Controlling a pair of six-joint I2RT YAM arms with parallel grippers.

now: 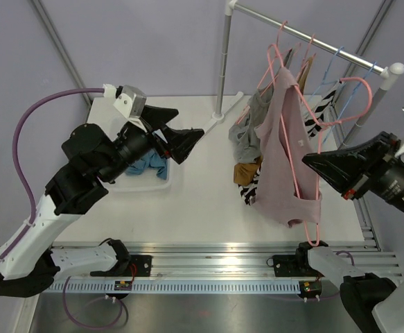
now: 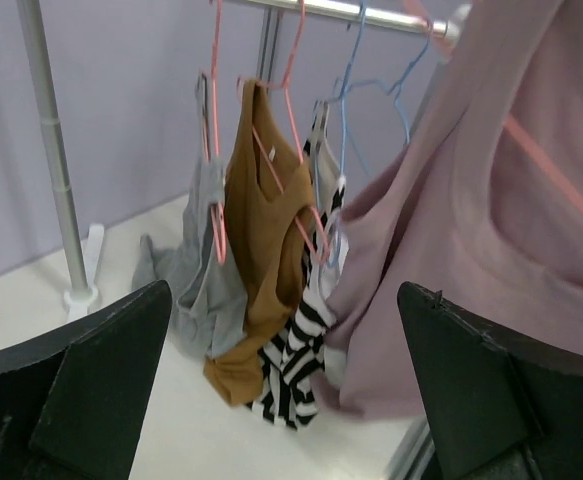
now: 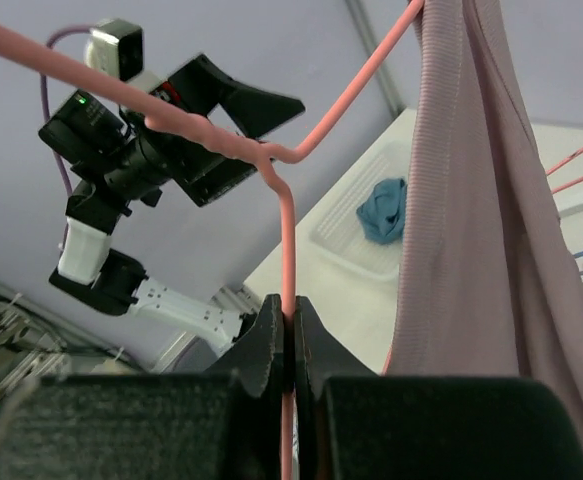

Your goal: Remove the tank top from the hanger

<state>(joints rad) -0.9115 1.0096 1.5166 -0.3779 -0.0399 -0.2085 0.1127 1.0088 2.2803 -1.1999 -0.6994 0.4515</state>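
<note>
Tank top [image 1: 281, 149]: draped on a pink hanger [image 3: 287, 230], hung just beside the right fingers [image 3: 266, 345].
Hanger: its wire is pinched by the right fingers.
Right fingers: closed tight on the hanger wire.
Left fingers [image 2: 101, 375]: spread wide, nothing held, pointed at the tank top, apart from it.
Other tops [image 2: 261, 250]: hung beyond the left fingers.
Tray [image 1: 146, 182]: set on the table [image 1: 202, 205], below the left fingers.

Bright, diffuse overhead light throughout. Top view sharp; faint soft shadows on table [image 1: 195, 201], mild glare on front rail [image 1: 208, 267]. Wrist views: foreground fingers [image 2: 101, 400] dark, defocused; bkgd slightly soft.
</note>
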